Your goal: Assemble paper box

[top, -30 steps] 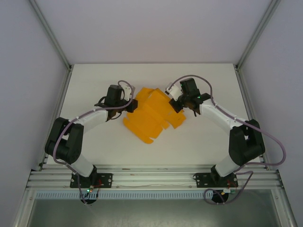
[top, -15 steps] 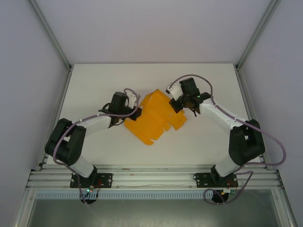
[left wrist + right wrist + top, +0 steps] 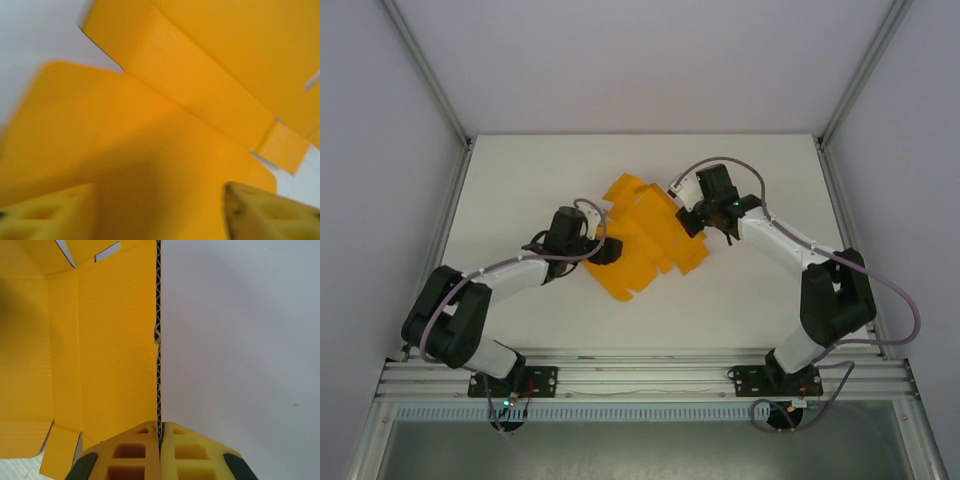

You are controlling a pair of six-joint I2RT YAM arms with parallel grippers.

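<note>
The paper box (image 3: 645, 235) is an orange-yellow creased sheet with several flaps, lying partly folded on the white table (image 3: 520, 180) between the arms. My left gripper (image 3: 606, 250) is at the sheet's left edge, open, its yellow fingers wide apart over a flap (image 3: 165, 165) and gripping nothing. In the left wrist view the left gripper (image 3: 160, 207) has the card's surface (image 3: 200, 95) close beneath it. My right gripper (image 3: 692, 222) is shut on the sheet's right edge. The right wrist view shows the right gripper (image 3: 160, 432) pinching the corrugated edge of the paper box (image 3: 110, 340).
Metal frame posts (image 3: 432, 80) rise at the table's back corners, and an aluminium rail (image 3: 640, 378) runs along the near edge. Bare white tabletop (image 3: 240, 340) lies to the right of the sheet.
My left gripper has opened and let go of the sheet's left edge, after moving nearer along it. The sheet's far-left flap has spread outward. The right gripper keeps its grip.
</note>
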